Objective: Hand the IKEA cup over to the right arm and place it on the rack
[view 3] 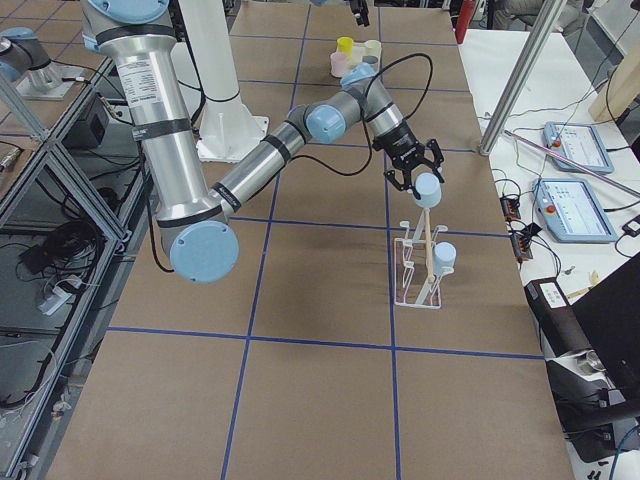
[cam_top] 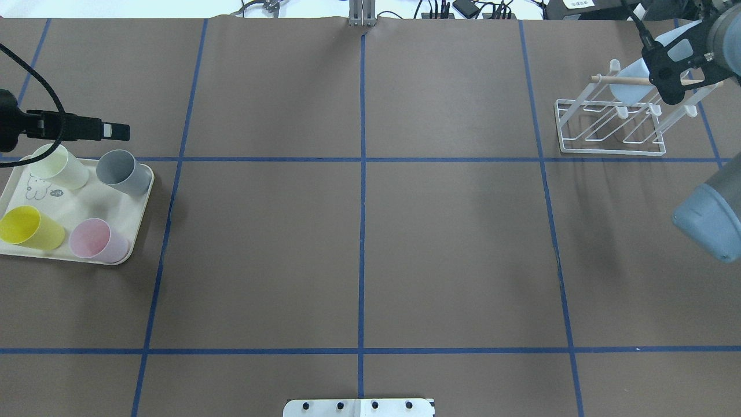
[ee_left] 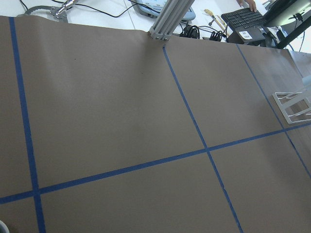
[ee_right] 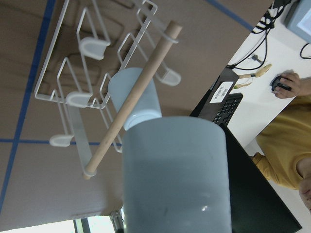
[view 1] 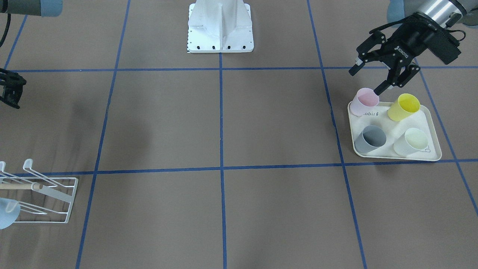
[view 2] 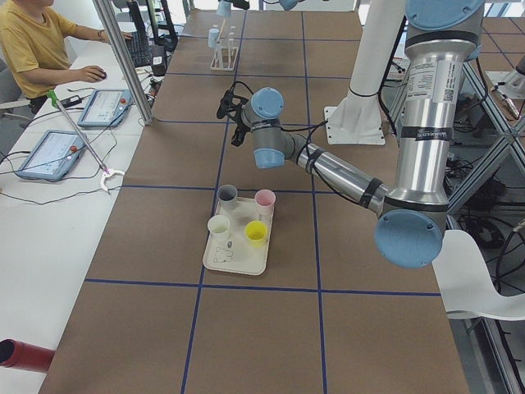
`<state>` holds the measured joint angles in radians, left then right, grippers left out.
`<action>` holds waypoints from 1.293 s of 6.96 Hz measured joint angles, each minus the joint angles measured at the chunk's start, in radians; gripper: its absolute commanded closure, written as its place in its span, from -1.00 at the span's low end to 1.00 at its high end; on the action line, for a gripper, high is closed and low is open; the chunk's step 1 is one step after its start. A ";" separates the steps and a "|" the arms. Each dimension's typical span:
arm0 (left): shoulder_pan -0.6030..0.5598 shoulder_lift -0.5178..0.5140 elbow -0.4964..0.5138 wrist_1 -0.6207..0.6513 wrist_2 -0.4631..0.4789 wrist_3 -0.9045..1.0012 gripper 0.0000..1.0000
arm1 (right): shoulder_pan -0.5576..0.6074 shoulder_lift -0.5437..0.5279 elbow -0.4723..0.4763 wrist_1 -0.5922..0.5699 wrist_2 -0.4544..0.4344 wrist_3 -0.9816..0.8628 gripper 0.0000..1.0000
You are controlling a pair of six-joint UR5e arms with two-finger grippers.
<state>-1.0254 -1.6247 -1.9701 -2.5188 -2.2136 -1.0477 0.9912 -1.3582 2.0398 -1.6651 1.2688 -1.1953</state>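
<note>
The right gripper [view 3: 420, 176] is closed on a blue cup [ee_right: 175, 174], smooth matte plastic with straight, slightly tapered walls. It holds the cup close above one end of the rod [ee_right: 131, 99]; whether cup and rod touch cannot be told. The rod is pale round wood, level, running through the rack [cam_top: 611, 152], a frame of thin white wire with upturned flat-tipped prongs [ee_right: 95, 46]. A second blue cup [ee_right: 120, 86] already sits on the rack, just under the rod. Beyond the table's edge are a keyboard [ee_right: 227, 109] and a person [ee_right: 286, 141] in a yellow shirt. The left gripper [view 1: 368, 79] hangs spread wide and holds nothing. One fingertip lines up with the rim of the pink cup [view 1: 365, 101] in the front view, though the side view shows it well above. That cup stands on a cream tray [view 1: 386, 129] with rounded corners, beside a yellow cup [view 1: 404, 107], a grey cup [view 1: 370, 139] and a pale green cup [view 1: 411, 141], all upright and apart. The table [cam_top: 451, 249] is covered in brown paper gridded with blue tape.
</note>
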 measured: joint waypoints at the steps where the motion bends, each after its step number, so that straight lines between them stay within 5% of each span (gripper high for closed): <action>1: 0.000 -0.001 -0.002 0.000 0.000 0.000 -0.99 | -0.039 -0.014 -0.012 0.000 -0.050 0.016 1.00; 5: 0.001 -0.001 -0.012 0.000 0.000 0.000 -0.99 | -0.160 -0.065 -0.065 -0.002 -0.204 0.101 1.00; 9: 0.001 -0.001 -0.013 0.000 0.000 0.000 -1.00 | -0.194 -0.068 -0.119 0.001 -0.234 0.124 1.00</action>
<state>-1.0247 -1.6260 -1.9834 -2.5188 -2.2135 -1.0480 0.7968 -1.4266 1.9209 -1.6644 1.0349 -1.0710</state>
